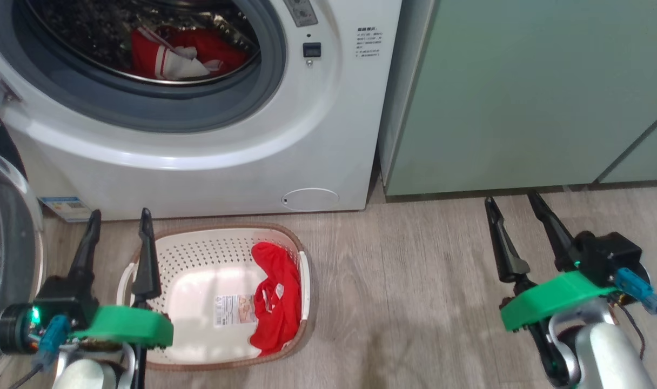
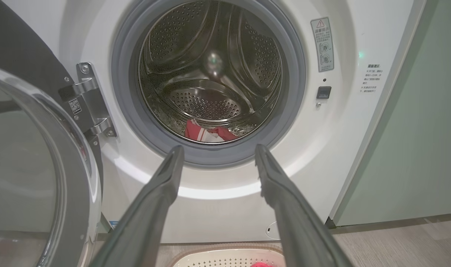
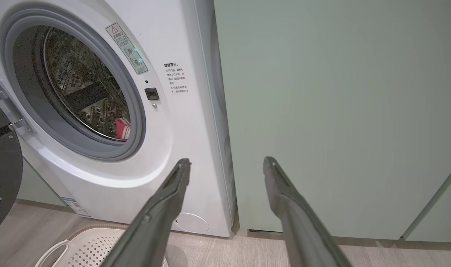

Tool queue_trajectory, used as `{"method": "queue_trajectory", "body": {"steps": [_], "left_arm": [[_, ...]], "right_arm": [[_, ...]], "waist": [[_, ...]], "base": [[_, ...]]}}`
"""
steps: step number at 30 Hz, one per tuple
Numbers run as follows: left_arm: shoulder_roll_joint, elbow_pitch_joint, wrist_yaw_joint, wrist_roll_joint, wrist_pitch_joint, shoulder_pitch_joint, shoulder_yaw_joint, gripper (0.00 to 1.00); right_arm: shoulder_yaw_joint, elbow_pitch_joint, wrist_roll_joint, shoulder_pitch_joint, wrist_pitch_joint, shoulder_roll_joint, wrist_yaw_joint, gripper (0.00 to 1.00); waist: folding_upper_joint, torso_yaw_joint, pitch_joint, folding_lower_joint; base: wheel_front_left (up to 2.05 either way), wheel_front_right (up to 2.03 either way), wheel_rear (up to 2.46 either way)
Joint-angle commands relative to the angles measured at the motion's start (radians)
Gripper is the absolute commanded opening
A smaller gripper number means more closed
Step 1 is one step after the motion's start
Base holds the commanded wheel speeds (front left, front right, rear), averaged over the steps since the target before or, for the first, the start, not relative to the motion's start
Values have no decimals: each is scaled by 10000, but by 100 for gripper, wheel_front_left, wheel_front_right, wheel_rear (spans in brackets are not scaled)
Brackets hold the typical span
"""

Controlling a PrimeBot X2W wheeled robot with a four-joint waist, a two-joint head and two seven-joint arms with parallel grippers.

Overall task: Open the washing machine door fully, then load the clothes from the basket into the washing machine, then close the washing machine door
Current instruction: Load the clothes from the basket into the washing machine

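Standing at 11 o'clock in the head view: a white front-loading washing machine, with a grey rubber ring round the steel drum and a small round flap low on its front. The washing machine door is swung wide open at 9 o'clock, its clear glass bowl showing.

Clothes, item one: a red-and-white bundle lying at the bottom of the drum.

Clothes, item two: a red garment crumpled against the 3 o'clock wall of the basket. The basket sits on the wood-look floor just before the machine.

The left gripper is at 8 o'clock, fingers spread and holding nothing, with one finger crossing the basket's 9 o'clock rim in this view.

The right gripper is at 4 o'clock, fingers spread and empty, before the pale green cabinets.
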Motion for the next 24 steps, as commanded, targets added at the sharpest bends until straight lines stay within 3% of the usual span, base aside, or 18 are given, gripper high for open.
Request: {"method": "queue_trajectory", "body": {"steps": [1, 24], "left_arm": [[99, -281, -3, 91, -49, -172, 321, 100], [286, -224, 67, -12, 101, -294, 243, 100]], "right_arm": [[179, -427, -56, -66, 57, 19, 0, 100], [141, -812, -23, 218, 307, 19, 0, 100]], "waist": [[-1, -3, -57, 1], [-1, 45, -230, 1]], "base": [[0, 0, 0], [0, 0, 0]]}}
